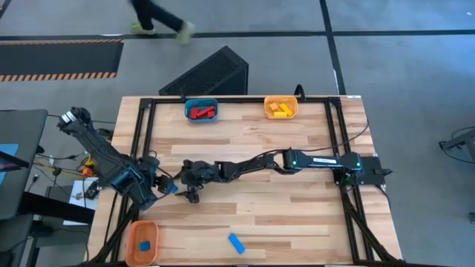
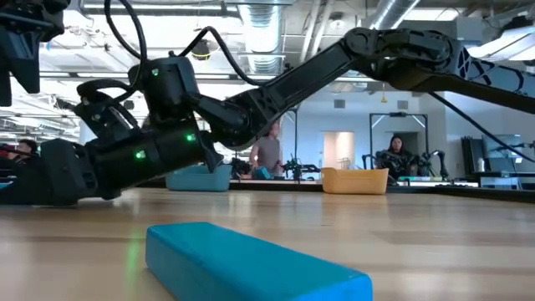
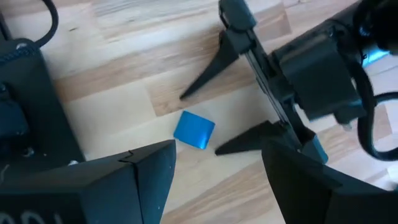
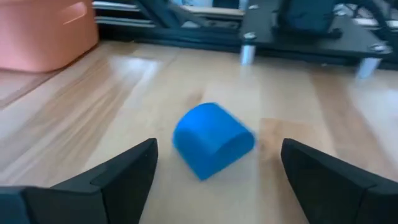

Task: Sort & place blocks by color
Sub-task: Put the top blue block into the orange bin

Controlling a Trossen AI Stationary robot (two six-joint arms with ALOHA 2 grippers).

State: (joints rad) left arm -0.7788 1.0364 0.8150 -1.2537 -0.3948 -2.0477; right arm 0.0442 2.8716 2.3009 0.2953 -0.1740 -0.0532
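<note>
A small blue block (image 3: 194, 129) with a rounded top (image 4: 212, 140) rests on the wooden table at the left middle. My right gripper (image 4: 217, 148) reaches across from the table's right. It is open, with one finger on either side of the block, not touching it. My left gripper (image 1: 158, 185) is open and empty just to the table's left of the block. A blue bar (image 1: 236, 242) lies flat near the table's near edge. Red blocks (image 1: 201, 113) lie in a blue bin (image 1: 187, 109). Yellow blocks (image 1: 280, 110) lie in an orange bin (image 1: 292, 104).
A second orange bin (image 1: 133, 248) at the near left corner holds one blue block (image 1: 145, 244). The blue and orange bins stand along the far edge. Black frame rails run along the table's left and right sides. People show in the room beyond the table.
</note>
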